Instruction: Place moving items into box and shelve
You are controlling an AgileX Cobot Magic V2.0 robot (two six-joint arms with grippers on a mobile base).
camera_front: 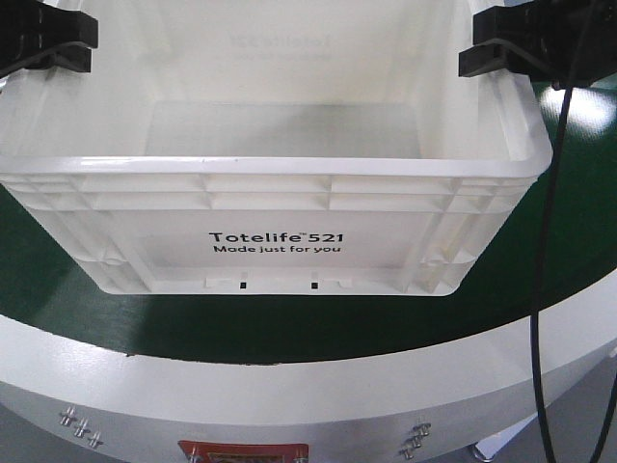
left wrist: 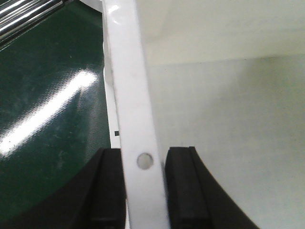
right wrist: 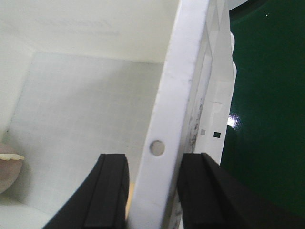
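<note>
The white box (camera_front: 280, 166), printed "Totelife 521", is held up above the green tabletop with its open top facing me. My left gripper (camera_front: 53, 45) is at its left rim and my right gripper (camera_front: 501, 43) at its right rim. In the left wrist view the left gripper (left wrist: 145, 153) is shut on the box rim (left wrist: 128, 71), one black finger on each side. In the right wrist view the right gripper (right wrist: 155, 160) straddles and pinches the rim (right wrist: 183, 71). One moving item, a pink-brown plush toy (right wrist: 6, 174), lies in the box's corner. A yellow sliver (right wrist: 128, 202) shows beside the inner finger.
The dark green tabletop (camera_front: 583, 251) has a white curved front edge (camera_front: 289, 386) just below the box. A black cable (camera_front: 542, 289) hangs down at the right. Shiny metal bars (left wrist: 24, 14) lie beyond the box's left side.
</note>
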